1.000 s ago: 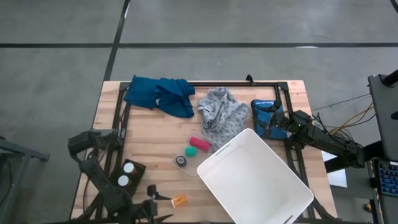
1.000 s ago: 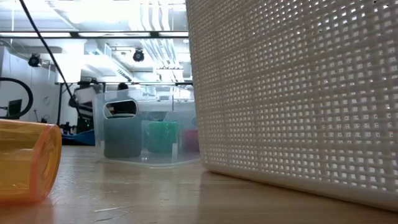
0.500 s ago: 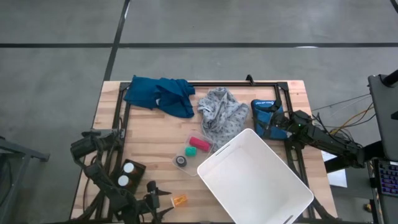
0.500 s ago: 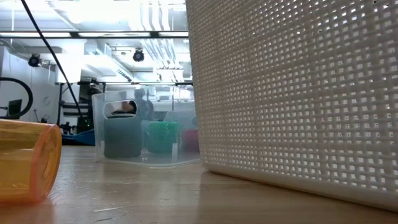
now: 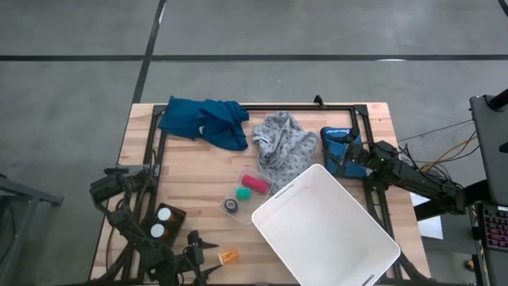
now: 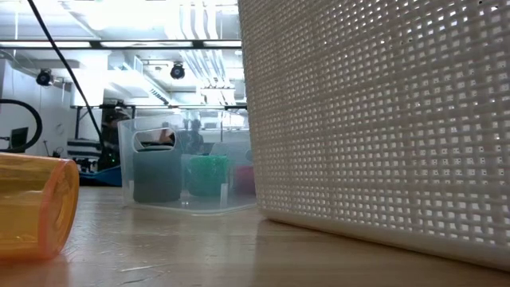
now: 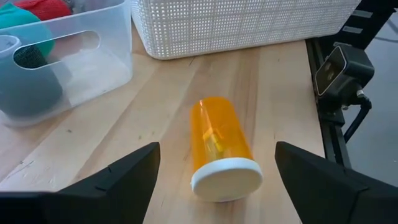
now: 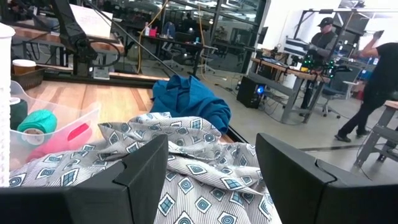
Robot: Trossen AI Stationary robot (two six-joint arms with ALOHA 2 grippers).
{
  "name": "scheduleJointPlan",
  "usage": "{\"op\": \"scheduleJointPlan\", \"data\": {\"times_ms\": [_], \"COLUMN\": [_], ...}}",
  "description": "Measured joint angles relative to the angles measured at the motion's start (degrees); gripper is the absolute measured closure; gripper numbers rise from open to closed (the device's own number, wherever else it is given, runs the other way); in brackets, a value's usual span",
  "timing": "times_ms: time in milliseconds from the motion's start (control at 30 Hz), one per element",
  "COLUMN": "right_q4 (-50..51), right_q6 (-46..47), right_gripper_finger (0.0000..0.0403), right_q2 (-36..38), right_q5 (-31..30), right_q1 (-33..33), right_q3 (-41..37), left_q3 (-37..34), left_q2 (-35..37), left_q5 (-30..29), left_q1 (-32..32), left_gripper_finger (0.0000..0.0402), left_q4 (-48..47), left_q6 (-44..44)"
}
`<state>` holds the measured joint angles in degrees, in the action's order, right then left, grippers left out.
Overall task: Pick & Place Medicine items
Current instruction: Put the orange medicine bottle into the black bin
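One medicine item, an orange pill bottle (image 7: 217,140) with a white cap (image 7: 227,180), lies on its side on the wooden table near the front edge (image 5: 228,256). The low view shows it at the left (image 6: 36,207). My left gripper (image 7: 221,177) is open. Its fingers stand on either side of the bottle's cap end and touch nothing (image 5: 210,257). My right gripper (image 8: 211,174) waits open at the table's right side (image 5: 341,159), facing the grey patterned cloth (image 8: 186,168).
A white mesh basket (image 5: 325,226) stands right of the bottle. A clear tub (image 5: 246,193) with teal and pink items sits behind it. Farther back lie the blue cloth (image 5: 205,119) and the grey patterned cloth (image 5: 282,147). A blue object (image 5: 340,143) is beside the right gripper. People move in the room beyond.
My left gripper has sunk a little toward the table beside the bottle, and its wrist has rolled. The bottle has stayed where it lies.
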<state>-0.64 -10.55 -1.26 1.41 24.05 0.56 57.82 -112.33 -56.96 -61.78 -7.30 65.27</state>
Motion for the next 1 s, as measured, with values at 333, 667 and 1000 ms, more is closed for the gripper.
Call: {"op": "scheduleJointPlan", "data": {"times_ms": [333, 667, 1000], "right_q4": [0.0, 0.0, 0.0], "right_q6": [-0.1, -0.1, 0.0], "right_gripper_finger": [0.0163, 0.0163, 0.0163], "right_q2": [0.0, 0.0, 0.0], "right_q5": [0.0, 0.0, 0.0], "right_q1": [0.0, 0.0, 0.0], "right_q3": [0.0, 0.0, 0.0], "left_q3": [0.0, 0.0, 0.0], "left_q2": [-3.7, -4.2, -6.6], "left_q5": [1.4, 1.5, 2.8], "left_q1": [0.0, 0.2, 1.5], "left_gripper_finger": [0.0072, 0.0073, 0.0073], "left_q4": [3.3, 3.4, 3.9], "left_q6": [1.0, 0.6, 3.2]}}
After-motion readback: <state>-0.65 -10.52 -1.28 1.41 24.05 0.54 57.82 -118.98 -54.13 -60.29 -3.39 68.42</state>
